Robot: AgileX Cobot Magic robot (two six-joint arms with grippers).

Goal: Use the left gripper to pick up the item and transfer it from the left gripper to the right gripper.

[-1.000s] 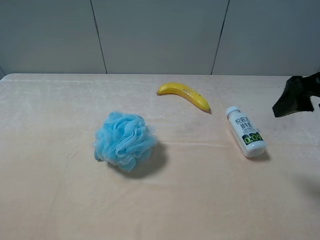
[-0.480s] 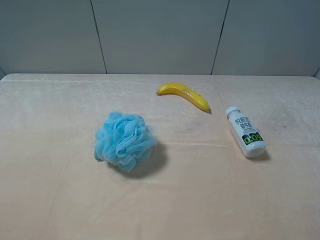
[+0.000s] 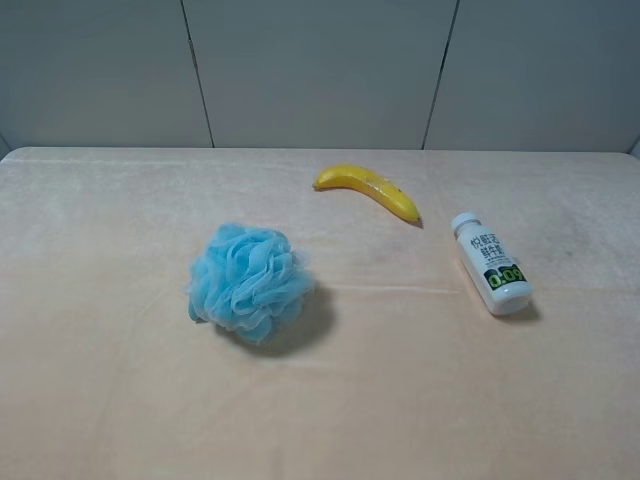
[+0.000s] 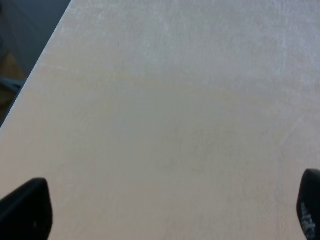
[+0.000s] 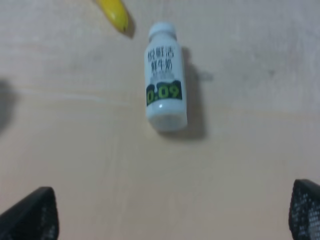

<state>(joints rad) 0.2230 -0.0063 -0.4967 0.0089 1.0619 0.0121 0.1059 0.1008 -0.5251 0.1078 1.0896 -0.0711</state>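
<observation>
The item, a small white bottle point(image 3: 490, 263) with a white cap and a green-black band, lies on its side on the right part of the beige table point(image 3: 420, 380). It also shows in the right wrist view point(image 5: 164, 77), lying ahead of my right gripper point(image 5: 167, 212), whose jaws are wide apart and empty. My left gripper point(image 4: 167, 207) is open and empty over bare table near the table's edge. Neither gripper shows in the exterior high view.
A blue mesh puff point(image 3: 248, 281) sits left of the table's middle. A yellow banana point(image 3: 368, 189) lies at the back, near the bottle's cap; its tip shows in the right wrist view point(image 5: 115, 13). A grey wall stands behind the table.
A black part of the right arm that showed at the right edge of the exterior high view one second ago has left the view. The objects have not moved.
</observation>
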